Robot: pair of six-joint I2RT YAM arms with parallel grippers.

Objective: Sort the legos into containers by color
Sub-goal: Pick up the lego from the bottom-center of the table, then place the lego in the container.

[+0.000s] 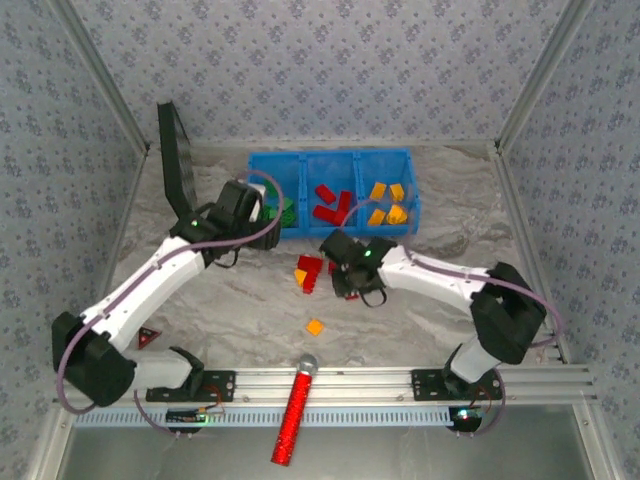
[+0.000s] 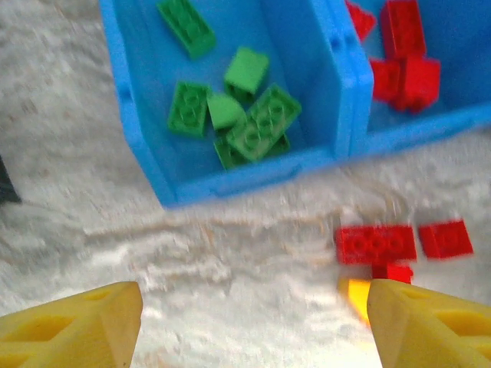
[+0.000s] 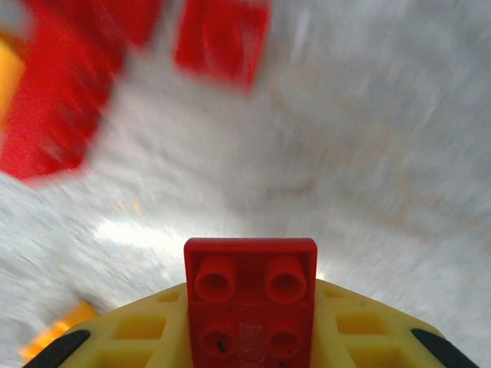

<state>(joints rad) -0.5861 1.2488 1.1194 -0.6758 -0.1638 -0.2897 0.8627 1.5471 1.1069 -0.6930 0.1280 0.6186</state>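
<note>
A blue tray (image 1: 330,155) stood at the far side of the desk (image 1: 240,300), split into three compartments side by side. The left compartment held a loose heap of green bricks (image 2: 253,123), most of them studs up, some tilted against each other. The middle compartment held red bricks (image 1: 332,203) and the right one held yellow-orange bricks (image 1: 388,205). In the left wrist view the red pile (image 2: 403,57) sat just beyond the dividing wall (image 2: 337,77).

More bricks lay on the desk in front of the tray. A flat red six-stud brick (image 2: 376,244) lay beside a smaller red one (image 2: 446,238), with a blurred yellow-orange piece (image 2: 354,295) just below them. A single orange brick (image 1: 315,326) lay apart, nearer the arm bases.

The left gripper (image 2: 253,322) was open, with nothing between its yellow fingers, and it hovered over the desk just in front of the green compartment. The right gripper (image 3: 250,337) was closed on a small red brick (image 3: 250,299), a glossy four-stud piece held studs toward the camera, above the desk near the loose red bricks.

A red glittery cylinder (image 1: 293,415) with a silver tip lay across the rail at the near edge. A black panel (image 1: 178,155) leaned at the far left.
</note>
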